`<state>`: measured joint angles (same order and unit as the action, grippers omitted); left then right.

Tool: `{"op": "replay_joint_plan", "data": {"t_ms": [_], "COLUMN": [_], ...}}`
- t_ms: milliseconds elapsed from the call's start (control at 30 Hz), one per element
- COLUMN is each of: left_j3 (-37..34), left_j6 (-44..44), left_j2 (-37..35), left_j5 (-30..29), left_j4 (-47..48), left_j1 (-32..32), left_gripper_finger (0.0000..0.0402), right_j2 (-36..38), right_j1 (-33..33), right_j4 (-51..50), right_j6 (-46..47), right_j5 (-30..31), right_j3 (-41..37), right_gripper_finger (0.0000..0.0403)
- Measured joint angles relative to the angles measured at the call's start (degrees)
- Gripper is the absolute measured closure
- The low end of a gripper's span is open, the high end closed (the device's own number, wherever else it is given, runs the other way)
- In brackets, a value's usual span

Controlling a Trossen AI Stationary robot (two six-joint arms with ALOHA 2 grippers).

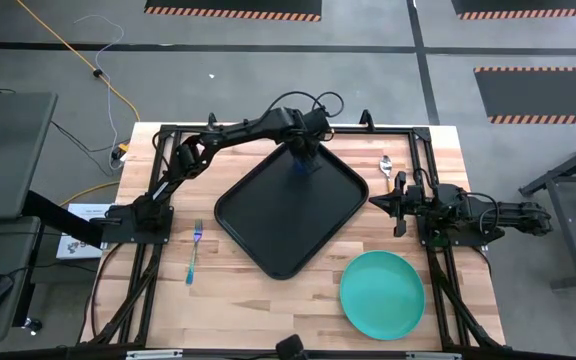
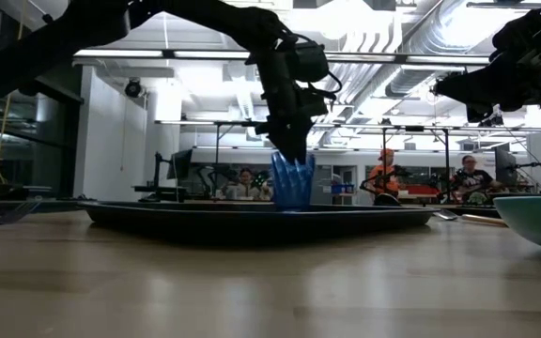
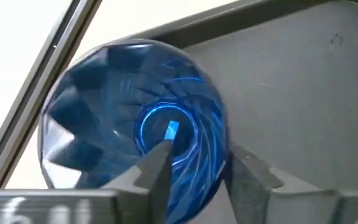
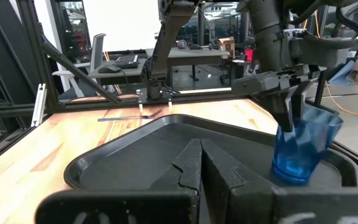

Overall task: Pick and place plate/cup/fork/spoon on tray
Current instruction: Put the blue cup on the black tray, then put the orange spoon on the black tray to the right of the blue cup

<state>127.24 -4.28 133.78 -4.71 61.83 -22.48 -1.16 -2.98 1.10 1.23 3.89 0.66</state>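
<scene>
The dark-blue cup (image 1: 306,166) stands on its base in the far corner of the black tray (image 1: 268,220). My left gripper (image 1: 303,152) comes down on it from above and is opening at its rim; the cup also shows in the low view (image 2: 292,183) and the right wrist view (image 4: 303,146). My right gripper (image 1: 375,203) is shut and empty, just off the tray's right corner. The turquoise plate (image 1: 382,293) lies on the table near the front right. The fork (image 1: 194,250) lies left of the tray. The orange-handled spoon (image 1: 386,165) lies at the far right. My left gripper is letting go of the cup's rim wall (image 3: 219,155), with one finger (image 3: 160,171) inside the cup and one (image 3: 250,183) outside. The fingers point down from above. The cup is about upright with its base (image 4: 294,173) on the tray.
A black frame (image 1: 168,135) runs along the table's far and side edges. Bare wood lies in front of the tray and between the fork and the tray. People sit in the room beyond the table (image 2: 383,178).
</scene>
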Motion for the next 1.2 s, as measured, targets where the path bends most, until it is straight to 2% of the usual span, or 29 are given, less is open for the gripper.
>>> {"op": "replay_joint_plan", "data": {"t_ms": [233,400,767,933,1200], "left_j3": [0.9,1.1,1.1,1.1,1.2], "left_j6": [-0.6,-1.1,-3.2,-5.2,-10.3], "left_j2": [-1.3,-2.3,-4.8,-8.3,-15.3], "left_j5": [0.2,1.0,2.6,2.6,1.9], "left_j4": [1.3,2.0,0.9,-0.1,-7.0], "left_j1": [0.5,0.3,0.0,-0.2,-0.2], "left_gripper_finger": [0.0194,0.0167,0.016,0.016,0.016], "right_j2": [0.0,0.0,0.0,0.0,0.0], "right_j1": [0.0,0.0,0.0,0.0,0.0], "right_j4": [0.0,0.0,0.0,0.0,0.0], "right_j6": [0.0,0.0,0.0,0.0,0.0], "right_j5": [0.0,0.0,0.0,0.0,0.0], "right_j3": [0.0,0.0,0.0,0.0,0.0], "right_gripper_finger": [0.0402,0.0402,0.0402,0.0402,0.0402]}}
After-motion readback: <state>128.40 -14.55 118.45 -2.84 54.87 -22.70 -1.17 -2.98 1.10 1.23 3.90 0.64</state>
